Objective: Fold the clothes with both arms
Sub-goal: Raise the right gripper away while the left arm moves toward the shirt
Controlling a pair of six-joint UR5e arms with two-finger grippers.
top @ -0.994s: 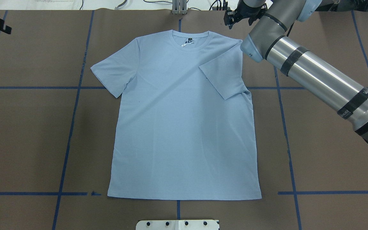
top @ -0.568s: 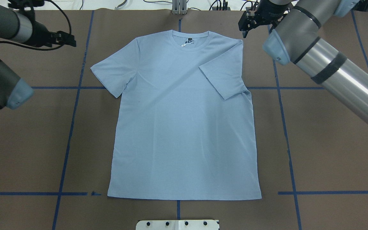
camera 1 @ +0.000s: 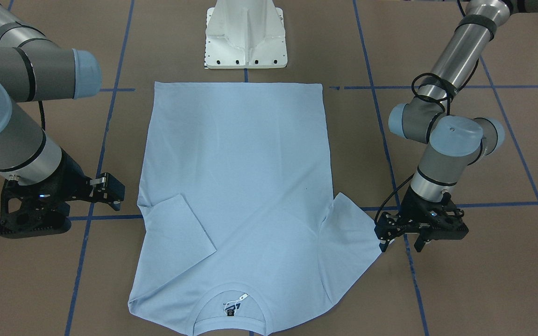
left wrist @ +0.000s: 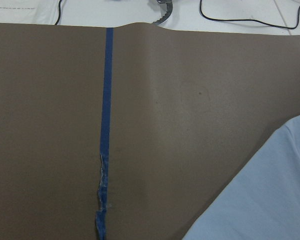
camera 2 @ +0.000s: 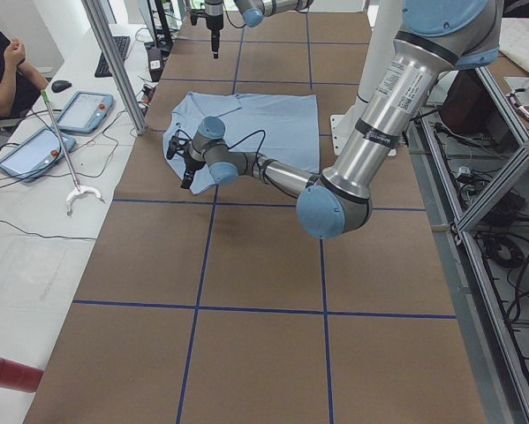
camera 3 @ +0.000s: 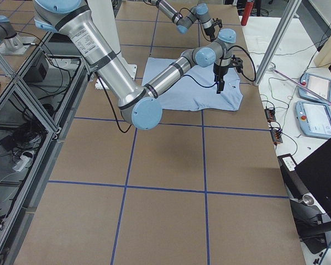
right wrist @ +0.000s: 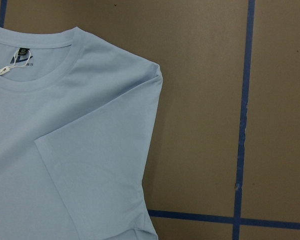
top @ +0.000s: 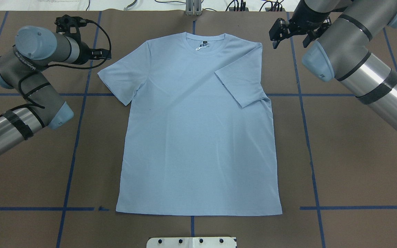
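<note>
The light blue T-shirt lies flat on the brown table, collar at the far side with the neck label showing. Its sleeve on the robot's right is folded in over the body; the other sleeve is spread out. My left gripper hovers just beyond that spread sleeve's tip, open and empty; from the front this left gripper stands beside the sleeve edge. My right gripper is open and empty, off the shirt's shoulder. No chest print shows.
Blue tape lines cross the table. The white pedestal base stands at the shirt's hem side. A seated person and control tablets are beyond the far table edge. A red cylinder lies beyond the table's far edge, toward the left.
The left arm swung in from the left edge and brought its gripper close to the spread sleeve. The right gripper drifted right, away from the shoulder. The shirt has not moved.
</note>
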